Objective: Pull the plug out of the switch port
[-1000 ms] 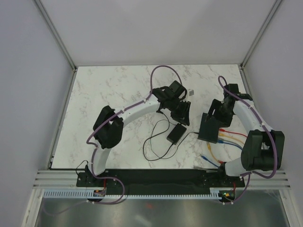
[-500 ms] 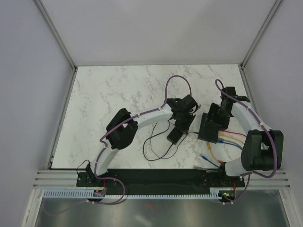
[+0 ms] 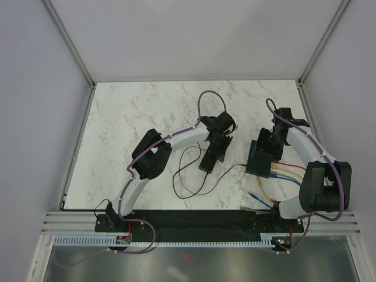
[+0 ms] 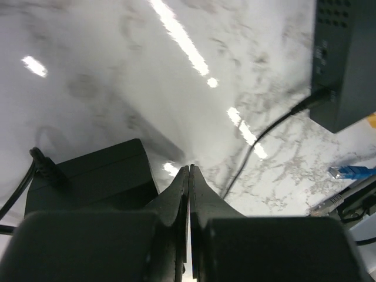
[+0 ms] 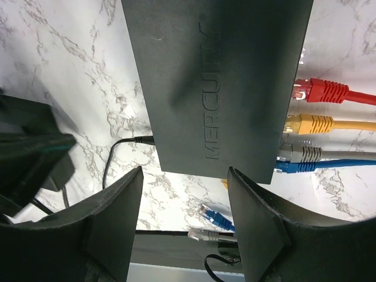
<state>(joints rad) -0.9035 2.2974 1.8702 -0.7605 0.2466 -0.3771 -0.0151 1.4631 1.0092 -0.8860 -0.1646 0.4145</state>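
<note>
Right wrist view: flat black rectangular switch (image 5: 217,82) is shown ahead of the spread-jawed right gripper (image 5: 185,176), coloured plastic plugs (image 5: 311,124) ranged rightward.

Your switch (image 5: 223,76) is a flat black box with MERCURY embossed on its top, lying face up on the marble table (image 5: 70,70), right of centre. Along one edge you see four plugs seated side by side: red plug (image 5: 320,91), yellow plug (image 5: 314,123), grey plug (image 5: 305,154) and blue plug (image 5: 296,167).
</note>
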